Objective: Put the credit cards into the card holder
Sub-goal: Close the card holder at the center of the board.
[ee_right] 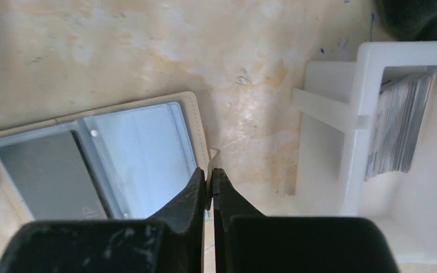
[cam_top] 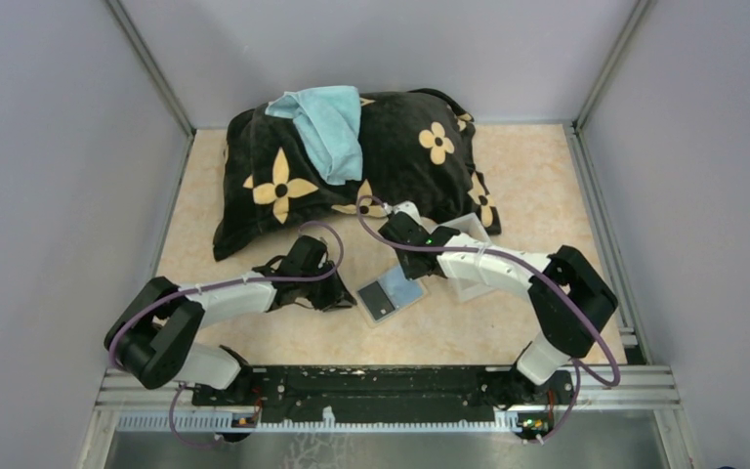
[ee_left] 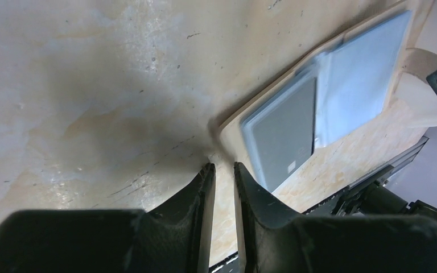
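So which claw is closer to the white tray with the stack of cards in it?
Right. The right claw pinches the tab of the card holder, with the white tray just beside it. The left claw is at the holder's far edge, the whole holder between.

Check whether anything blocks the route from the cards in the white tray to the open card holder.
Only the wall of the white tray stands between the stacked credit cards and the card holder; the table between them is bare. The right gripper, fingers shut, sits at the holder's tab edge. One pocket looks free.
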`<state>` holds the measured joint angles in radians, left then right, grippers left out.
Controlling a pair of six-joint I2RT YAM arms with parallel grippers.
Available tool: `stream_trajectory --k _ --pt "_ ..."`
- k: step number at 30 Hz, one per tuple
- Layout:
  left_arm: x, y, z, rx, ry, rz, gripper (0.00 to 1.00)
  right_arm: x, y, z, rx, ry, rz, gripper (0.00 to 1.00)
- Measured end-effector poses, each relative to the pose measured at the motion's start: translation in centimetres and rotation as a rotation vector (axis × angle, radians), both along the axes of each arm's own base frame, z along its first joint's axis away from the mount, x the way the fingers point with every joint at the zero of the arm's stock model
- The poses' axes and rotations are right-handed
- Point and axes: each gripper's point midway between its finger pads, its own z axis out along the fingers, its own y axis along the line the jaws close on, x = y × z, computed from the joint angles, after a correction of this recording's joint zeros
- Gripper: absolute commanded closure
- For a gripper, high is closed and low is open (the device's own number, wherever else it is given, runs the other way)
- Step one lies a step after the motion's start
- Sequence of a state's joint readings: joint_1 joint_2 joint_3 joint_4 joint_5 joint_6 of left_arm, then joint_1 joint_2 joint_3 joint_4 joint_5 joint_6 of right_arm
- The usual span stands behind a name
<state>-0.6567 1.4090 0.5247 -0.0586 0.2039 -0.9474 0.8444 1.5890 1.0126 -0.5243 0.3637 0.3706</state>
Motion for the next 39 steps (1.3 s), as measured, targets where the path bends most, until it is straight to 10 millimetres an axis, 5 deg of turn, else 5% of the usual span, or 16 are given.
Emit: stream_trajectory --k 9,23,39 --pt "0.1 -0.4 0.0 -0.025 -0.009 -0.01 0.73 -1.7 4.7 3.2 0.074 -0.018 0.077 1.0" --pt "0.0 -0.7 -0.1 -0.065 -0.032 -0.012 0.73 -5.8 9.4 5.1 0.169 0.021 0.144 1.0" --pt "-0.4 -0.4 -0.1 -0.073 -0.035 0.009 0.73 -9.8 14.0 2.0 0.252 0.141 0.192 1.0"
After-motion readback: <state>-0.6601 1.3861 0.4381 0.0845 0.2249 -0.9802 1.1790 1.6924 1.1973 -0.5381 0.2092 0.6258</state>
